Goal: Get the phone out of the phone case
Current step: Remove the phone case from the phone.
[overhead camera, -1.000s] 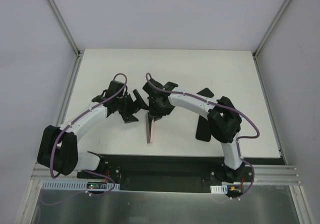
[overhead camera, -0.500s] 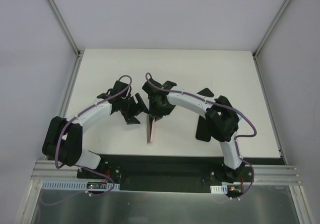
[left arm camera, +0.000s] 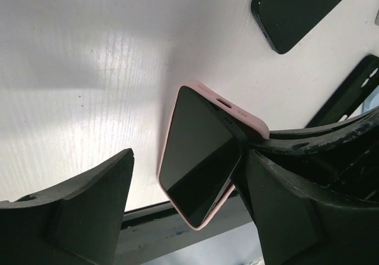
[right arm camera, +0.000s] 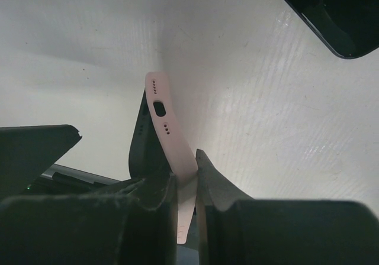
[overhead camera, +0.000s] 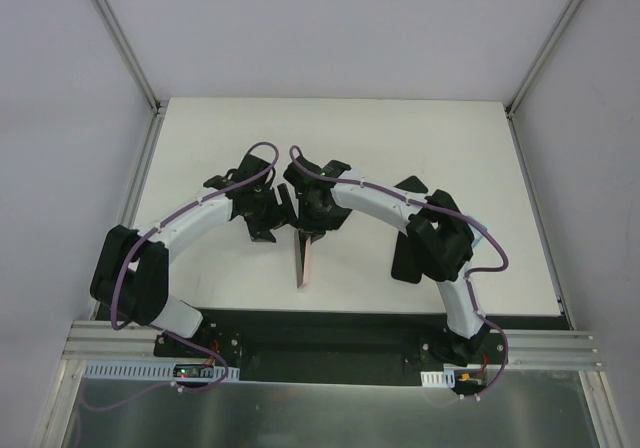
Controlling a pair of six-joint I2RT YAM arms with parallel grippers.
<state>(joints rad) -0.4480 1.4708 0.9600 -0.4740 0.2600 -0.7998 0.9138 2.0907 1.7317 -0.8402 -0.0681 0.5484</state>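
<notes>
A phone (left arm camera: 198, 152) with a dark screen sits in a pink phone case (left arm camera: 237, 108) that stands on edge on the white table (overhead camera: 420, 138), seen edge-on from above as the phone case (overhead camera: 303, 260). My right gripper (overhead camera: 312, 226) (right arm camera: 186, 179) is shut on the case's pink wall (right arm camera: 163, 120), with the phone's dark body (right arm camera: 141, 149) just left of it. My left gripper (overhead camera: 272, 218) (left arm camera: 189, 212) is open around the phone's screen side. Its right finger (left arm camera: 296, 206) is at the phone's edge, and its left finger (left arm camera: 89, 206) stands well apart.
A second dark phone (left arm camera: 296, 10) (right arm camera: 331, 10) lies flat farther out on the table. A black case (left arm camera: 349, 87) lies beside it. From above, black flat items (overhead camera: 407, 258) (overhead camera: 410, 183) lie to the right under the right arm. A dark rail (overhead camera: 320, 328) runs along the near table edge.
My left gripper has turned and come down a little beside the standing phone, and its jaws have narrowed somewhat. The right gripper and the case have stayed put.
</notes>
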